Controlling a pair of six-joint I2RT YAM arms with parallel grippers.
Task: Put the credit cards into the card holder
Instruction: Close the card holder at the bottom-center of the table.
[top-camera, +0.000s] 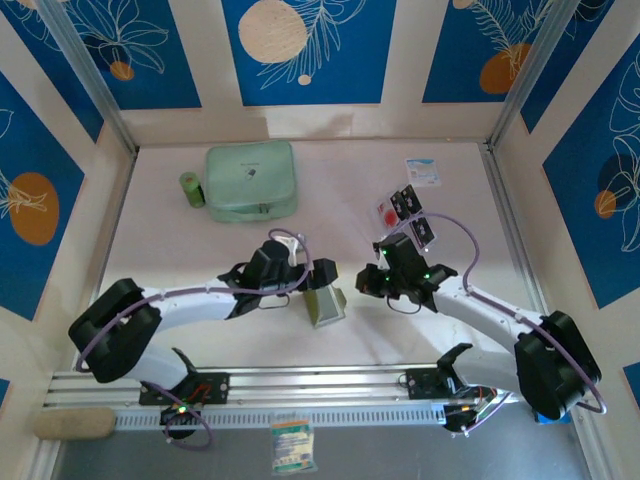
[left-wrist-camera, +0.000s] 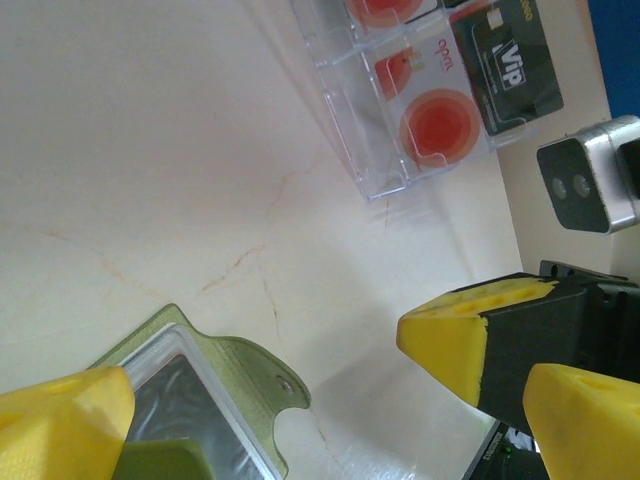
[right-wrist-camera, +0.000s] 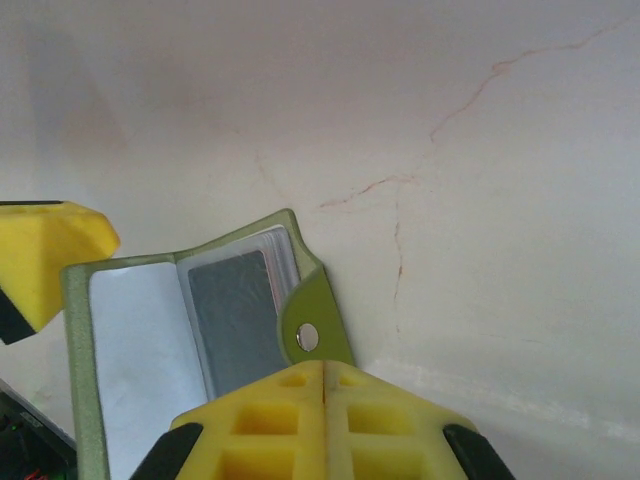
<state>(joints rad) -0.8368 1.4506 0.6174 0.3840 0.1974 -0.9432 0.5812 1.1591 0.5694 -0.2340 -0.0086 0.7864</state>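
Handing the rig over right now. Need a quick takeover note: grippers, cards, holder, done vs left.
Left gripper: open, one finger at the card holder's edge.
Right gripper: shut, empty as far as shows, close to the holder's snap tab.
Card holder lies open on the table; credit cards sit in the clear tray, ahead of the right arm.
Done: holder opened. Left: pick cards, slot each in; sleeve contents unclear.
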